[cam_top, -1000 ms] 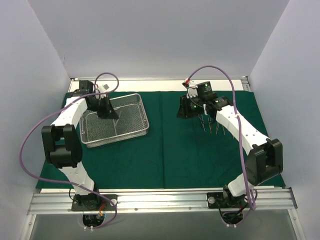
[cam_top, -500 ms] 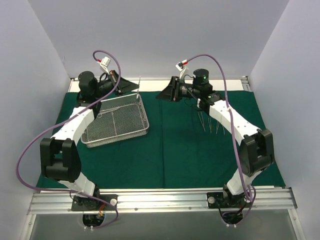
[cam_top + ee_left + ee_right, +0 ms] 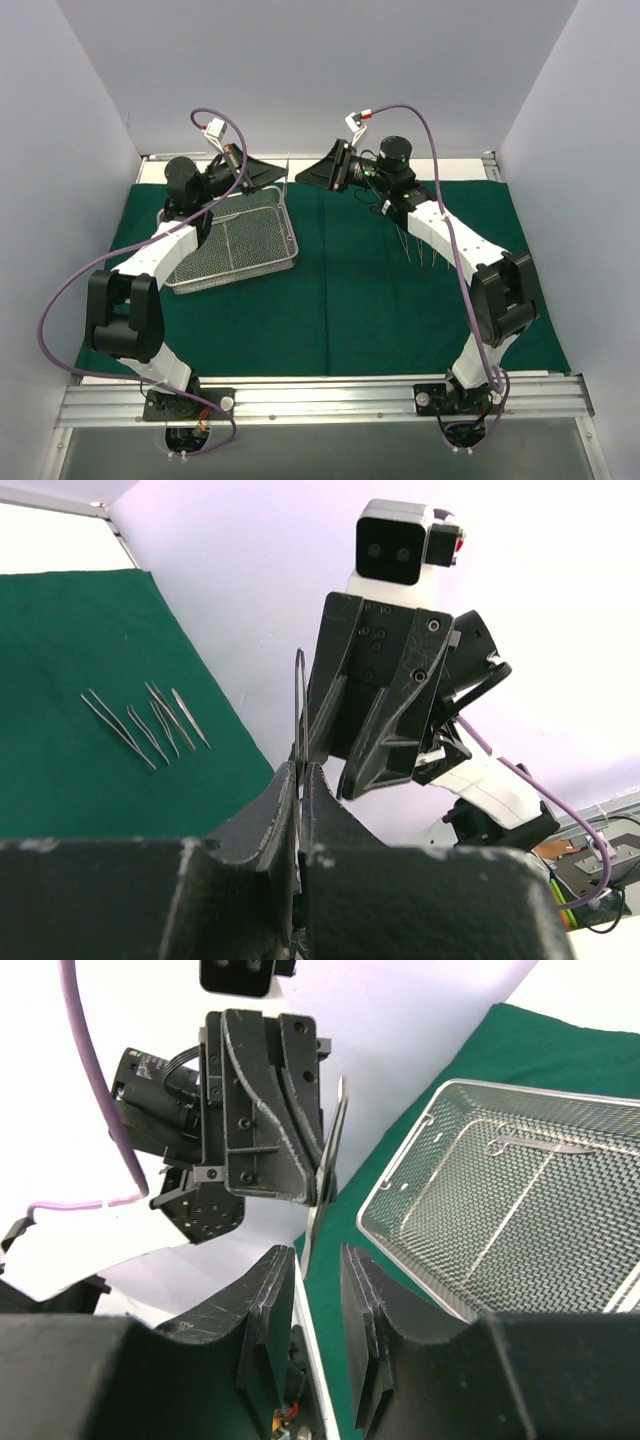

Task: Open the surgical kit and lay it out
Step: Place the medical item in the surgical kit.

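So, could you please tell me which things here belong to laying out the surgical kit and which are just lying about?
Job: dark green cloth wrap; rectangular silver wire-mesh tray; slim steel instruments laid on the cloth; one more slim steel instrument gripped in the left fingers.
Not the job: purple cables; aluminium rail at the near edge.

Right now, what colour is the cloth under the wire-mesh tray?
Dark green; the cloth under the tray shows best in the top external view.

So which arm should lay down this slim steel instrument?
Right, probably: the row of steel instruments lies on its side of the dark green cloth, and the right gripper stands open at the left gripper's slim instrument.
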`<action>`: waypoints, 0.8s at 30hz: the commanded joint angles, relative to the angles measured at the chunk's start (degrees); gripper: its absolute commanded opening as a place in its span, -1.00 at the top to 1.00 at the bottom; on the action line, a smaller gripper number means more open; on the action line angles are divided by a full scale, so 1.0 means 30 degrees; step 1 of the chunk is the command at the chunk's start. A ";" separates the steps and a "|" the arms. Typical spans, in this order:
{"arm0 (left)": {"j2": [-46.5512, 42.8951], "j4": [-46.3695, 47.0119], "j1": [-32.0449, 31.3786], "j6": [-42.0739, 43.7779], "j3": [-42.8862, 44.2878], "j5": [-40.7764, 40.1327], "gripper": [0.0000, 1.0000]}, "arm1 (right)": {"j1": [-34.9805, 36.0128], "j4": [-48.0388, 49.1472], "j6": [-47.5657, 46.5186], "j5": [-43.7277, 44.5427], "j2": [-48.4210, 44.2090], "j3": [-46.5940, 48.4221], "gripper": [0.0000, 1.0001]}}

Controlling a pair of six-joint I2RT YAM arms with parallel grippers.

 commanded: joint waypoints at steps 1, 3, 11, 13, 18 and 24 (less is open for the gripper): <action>0.0079 0.1743 -0.0021 -0.0252 0.0111 -0.0323 0.95 | 0.0262 0.1755 0.0405 -0.0091 0.0133 0.0216 0.49; 0.0109 0.1771 -0.0051 -0.0222 0.0141 -0.0380 0.95 | 0.0320 0.1697 0.0405 -0.0150 0.0220 0.0303 0.49; 0.0255 0.1772 -0.0255 -0.0310 0.0258 -0.0264 0.95 | 0.0759 0.1872 0.0522 -0.0297 0.0835 0.0626 0.51; 0.0314 0.1859 -0.0285 -0.0368 0.0258 -0.0264 0.95 | 0.0847 0.2019 0.0610 -0.0326 0.0866 0.0627 0.51; 0.0519 0.2182 -0.0431 -0.0574 0.0200 -0.0293 0.95 | 0.0907 0.2078 0.0640 -0.0414 0.0925 0.0714 0.52; 0.0607 0.2270 -0.0432 -0.0516 -0.0034 -0.0351 0.95 | 0.0965 0.2049 0.0552 -0.0385 0.0690 0.0598 0.52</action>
